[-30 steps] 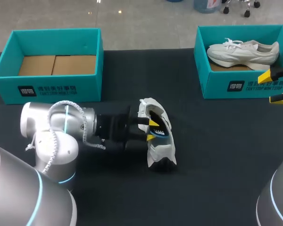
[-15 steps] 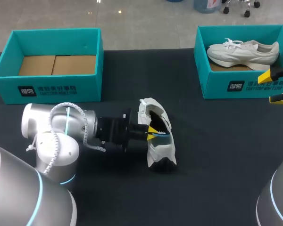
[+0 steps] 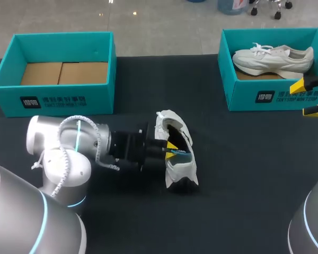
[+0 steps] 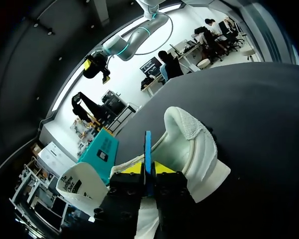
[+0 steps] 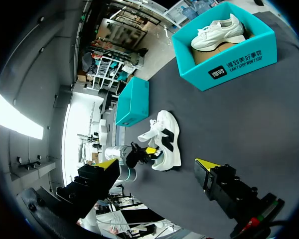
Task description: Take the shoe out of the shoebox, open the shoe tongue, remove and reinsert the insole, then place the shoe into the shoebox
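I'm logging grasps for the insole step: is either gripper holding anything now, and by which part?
The left gripper pinches the blue insole by its thin edge, at the opening of the shoe. The right gripper is open, holding nothing.

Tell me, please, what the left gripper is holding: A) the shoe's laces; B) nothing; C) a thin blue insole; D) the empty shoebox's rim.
C: the left gripper has its yellow tips pressed on both sides of the blue insole, which stands out of the white shoe.
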Motion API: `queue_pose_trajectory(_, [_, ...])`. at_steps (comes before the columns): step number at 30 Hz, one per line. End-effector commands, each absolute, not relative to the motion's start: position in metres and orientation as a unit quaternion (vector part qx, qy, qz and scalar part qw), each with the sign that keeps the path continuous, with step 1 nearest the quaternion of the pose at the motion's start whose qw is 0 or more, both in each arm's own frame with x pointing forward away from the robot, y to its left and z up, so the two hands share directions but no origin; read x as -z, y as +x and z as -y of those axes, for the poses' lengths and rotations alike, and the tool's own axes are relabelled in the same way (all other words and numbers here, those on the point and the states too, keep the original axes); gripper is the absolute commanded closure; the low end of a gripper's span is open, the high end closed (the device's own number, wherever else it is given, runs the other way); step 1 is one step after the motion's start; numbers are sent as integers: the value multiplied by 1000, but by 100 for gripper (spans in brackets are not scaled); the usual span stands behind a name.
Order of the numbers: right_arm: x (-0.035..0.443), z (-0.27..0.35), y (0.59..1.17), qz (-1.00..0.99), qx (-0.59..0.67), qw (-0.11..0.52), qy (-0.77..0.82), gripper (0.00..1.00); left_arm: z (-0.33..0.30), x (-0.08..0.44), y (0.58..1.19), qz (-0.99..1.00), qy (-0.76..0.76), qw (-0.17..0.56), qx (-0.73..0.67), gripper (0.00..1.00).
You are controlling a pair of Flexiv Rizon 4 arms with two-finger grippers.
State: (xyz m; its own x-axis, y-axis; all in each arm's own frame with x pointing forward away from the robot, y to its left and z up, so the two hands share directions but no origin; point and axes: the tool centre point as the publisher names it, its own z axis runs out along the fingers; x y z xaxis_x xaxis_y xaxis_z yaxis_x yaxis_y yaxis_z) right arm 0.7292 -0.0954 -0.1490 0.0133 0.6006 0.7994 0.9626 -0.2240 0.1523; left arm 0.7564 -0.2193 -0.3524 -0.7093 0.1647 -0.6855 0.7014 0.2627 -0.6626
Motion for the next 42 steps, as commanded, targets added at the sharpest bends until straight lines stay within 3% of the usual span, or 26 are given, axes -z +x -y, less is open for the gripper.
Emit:
queue_pose_trajectory(1, [149,96,729,580,396,228,-675,0,217,344,749,-749,289,258,538,48])
queue_pose_trajectory(5, [149,96,729,580,396,228,-675,0,217,341,746,-745,294,256,541,59])
queue_pose_trajectory(11, [149,96,729,580,396,228,-675,0,223,349,745,-747,297,246,541,99])
queue_pose_trajectory(12, [149,96,729,580,396,228,-675,0,224,350,745,-747,297,245,542,100])
queue_pose_trajectory(24, [149,96,729,580,396,228,-675,0,228,360,745,-753,287,233,545,100])
queue_pose_trajectory(29, [149,96,729,580,396,228,-675,0,219,350,740,-745,281,244,553,38])
queue_pose_trajectory(31, [149,96,729,580,396,228,-675,0,216,344,740,-744,281,248,554,27])
queue_pose_trajectory(42, [149,96,729,580,396,228,-675,0,211,323,746,-734,289,272,552,52])
